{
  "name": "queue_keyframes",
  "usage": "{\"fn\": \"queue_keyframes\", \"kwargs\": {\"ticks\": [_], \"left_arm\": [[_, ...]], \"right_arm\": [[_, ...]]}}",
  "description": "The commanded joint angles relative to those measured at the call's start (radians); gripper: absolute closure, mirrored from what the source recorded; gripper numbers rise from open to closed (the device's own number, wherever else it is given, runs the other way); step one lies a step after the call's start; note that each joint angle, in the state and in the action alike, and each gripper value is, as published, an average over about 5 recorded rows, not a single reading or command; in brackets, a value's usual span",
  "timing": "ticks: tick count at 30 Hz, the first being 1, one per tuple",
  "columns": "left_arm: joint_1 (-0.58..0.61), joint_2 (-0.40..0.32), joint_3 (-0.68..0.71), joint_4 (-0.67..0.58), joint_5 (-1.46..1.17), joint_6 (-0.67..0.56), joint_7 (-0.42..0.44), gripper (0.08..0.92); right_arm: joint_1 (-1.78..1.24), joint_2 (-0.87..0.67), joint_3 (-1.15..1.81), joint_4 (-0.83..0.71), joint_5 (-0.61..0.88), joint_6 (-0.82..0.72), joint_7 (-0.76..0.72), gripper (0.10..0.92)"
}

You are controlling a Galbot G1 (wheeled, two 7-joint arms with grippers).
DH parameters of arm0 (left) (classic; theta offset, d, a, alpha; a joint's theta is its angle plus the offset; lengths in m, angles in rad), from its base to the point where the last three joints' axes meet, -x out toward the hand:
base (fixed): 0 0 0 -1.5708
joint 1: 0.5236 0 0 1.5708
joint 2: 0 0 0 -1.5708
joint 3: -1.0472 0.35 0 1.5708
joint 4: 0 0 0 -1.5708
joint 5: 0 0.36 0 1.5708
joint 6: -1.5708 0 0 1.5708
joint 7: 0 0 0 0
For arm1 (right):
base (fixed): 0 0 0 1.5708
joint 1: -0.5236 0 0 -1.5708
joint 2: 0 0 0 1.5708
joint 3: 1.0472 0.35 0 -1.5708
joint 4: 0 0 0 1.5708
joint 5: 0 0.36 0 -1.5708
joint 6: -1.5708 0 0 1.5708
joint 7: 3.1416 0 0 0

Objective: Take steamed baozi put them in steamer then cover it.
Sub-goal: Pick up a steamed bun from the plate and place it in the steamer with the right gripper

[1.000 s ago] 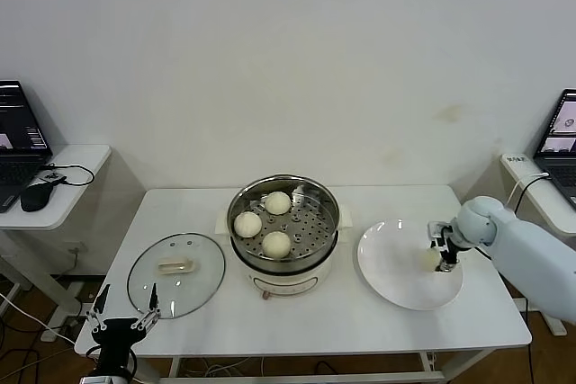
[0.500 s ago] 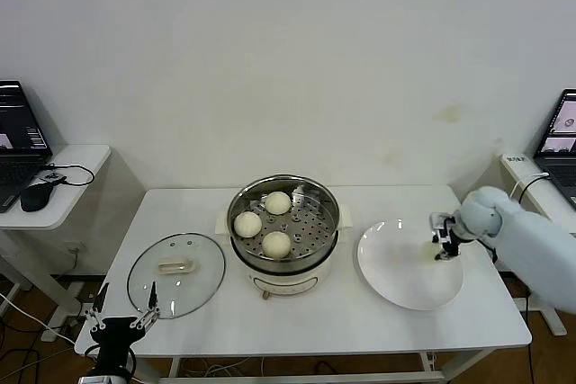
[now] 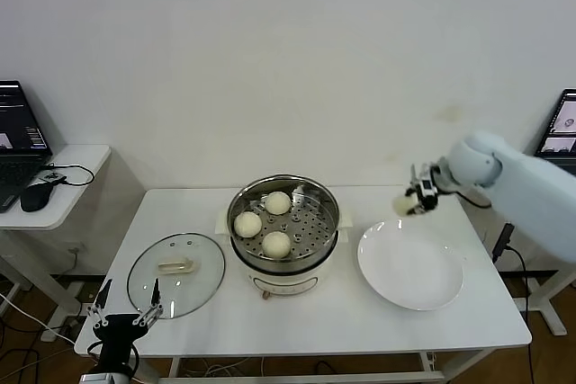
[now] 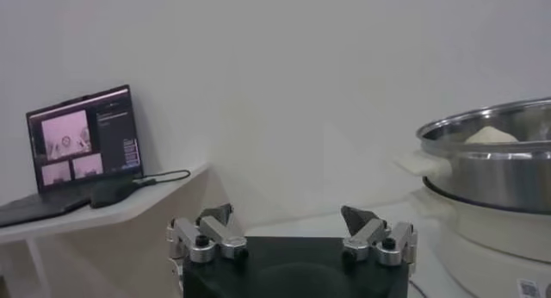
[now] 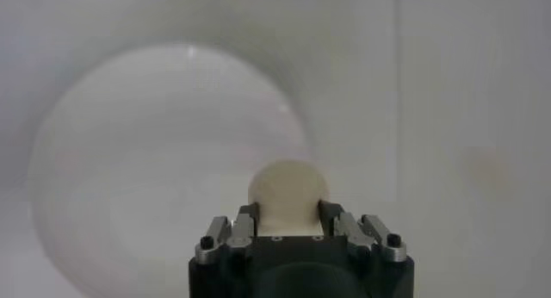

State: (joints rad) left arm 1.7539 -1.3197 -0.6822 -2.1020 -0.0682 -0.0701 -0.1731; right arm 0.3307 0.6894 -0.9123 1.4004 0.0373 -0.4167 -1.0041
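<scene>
The steamer (image 3: 283, 222) stands mid-table with three steamed baozi (image 3: 276, 244) on its perforated tray. A fourth baozi (image 3: 402, 205) hangs in the air above the far edge of the white plate (image 3: 410, 267), to the right of the steamer. My right gripper (image 3: 414, 197) is shut on it. In the right wrist view that baozi (image 5: 287, 192) sits between the fingers of the right gripper (image 5: 287, 212), with the plate (image 5: 164, 170) below. My left gripper (image 3: 121, 314) is parked open at the table's front left corner. In its own wrist view the left gripper (image 4: 287, 222) holds nothing, and the steamer (image 4: 491, 166) shows beside it.
A glass lid (image 3: 175, 274) lies flat on the table left of the steamer. A side table with a laptop (image 3: 16, 141) and a mouse stands at the far left. Another laptop (image 3: 562, 128) is at the far right. The wall runs close behind the table.
My right gripper has shut on the baozi that lay on the plate and lifted it up and back toward the steamer side. The left arm has not moved.
</scene>
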Motion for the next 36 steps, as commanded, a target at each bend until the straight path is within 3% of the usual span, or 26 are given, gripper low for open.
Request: {"fn": "queue_keyframes", "kwargs": {"ticks": [1, 7, 17, 36], "left_arm": [[-0.003, -0.002, 0.000, 0.001, -0.002, 0.001, 0.001, 0.177], [-0.003, -0.004, -0.005, -0.001, -0.004, 0.001, 0.001, 0.177], [-0.006, -0.010, -0.017, 0.002, -0.011, 0.000, -0.001, 0.177], [-0.011, -0.009, -0.024, 0.008, -0.020, -0.001, -0.002, 0.177]], "right_arm": [[0.281, 0.127, -0.210, 0.095, 0.296, -0.127, 0.063, 0.550], [0.246, 0.239, -0.217, 0.069, 0.392, -0.181, 0.123, 0.548], [0.144, 0.402, -0.218, -0.034, 0.408, -0.197, 0.144, 0.500], [0.035, 0.488, -0.225, -0.181, 0.270, -0.221, 0.170, 0.499]]}}
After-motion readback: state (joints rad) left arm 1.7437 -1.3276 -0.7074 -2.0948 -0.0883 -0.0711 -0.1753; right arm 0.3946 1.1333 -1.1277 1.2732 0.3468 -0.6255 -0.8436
